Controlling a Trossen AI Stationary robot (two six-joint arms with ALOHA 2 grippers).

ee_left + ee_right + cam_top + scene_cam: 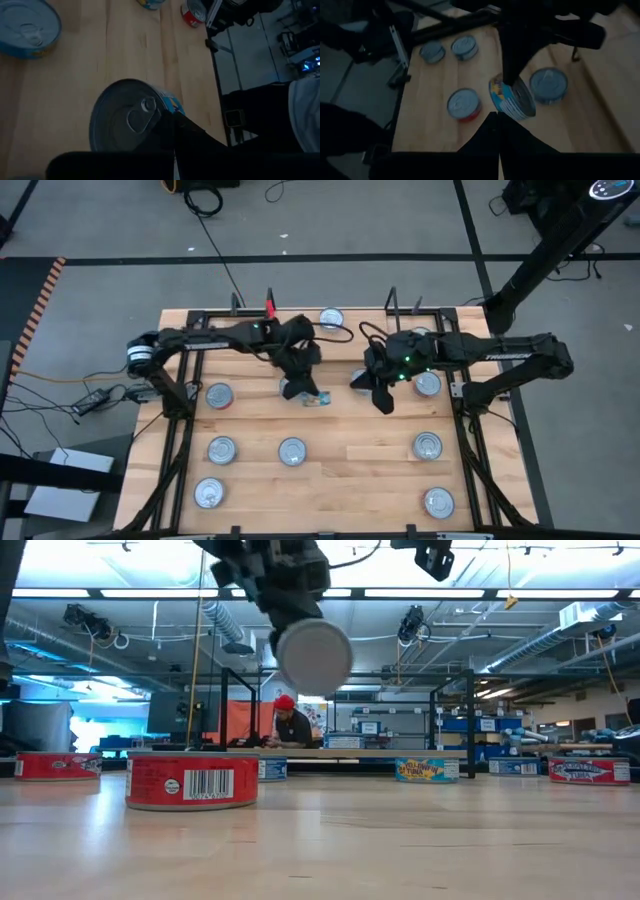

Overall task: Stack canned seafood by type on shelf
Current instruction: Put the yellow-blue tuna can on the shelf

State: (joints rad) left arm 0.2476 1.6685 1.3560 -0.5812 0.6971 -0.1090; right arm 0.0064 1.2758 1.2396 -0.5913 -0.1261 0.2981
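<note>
- The left gripper (303, 385) is clamped on one tin (130, 122). Its jaws pinch the tin on edge, pull-tab lid facing sideways, blue and yellow label showing.
- That held tin hangs clear above the board, around the middle of the table and a little to the far side.
- The right gripper (497, 122) has its jaws pressed together on nothing. It hovers just right of the held tin, pointing at it.
- The shelf (365, 315) runs along the far edge, between two thin black uprights. Exactly one shelf tin (331, 318) sits on it, lying flat.
- Seven loose tins lie flat in the open on the table (350, 470): three on the left side, one near the middle, three on the right.
- That makes nine counted with the held one. A rim or two peeks out from under the arms, and I cannot count those for sure.
- From table height, three red-labelled tins show: the nearest red tin (192, 780), one at the far left and one at the far right.
- A person in a red cap (291, 727) sits in the room beyond the table.
</note>
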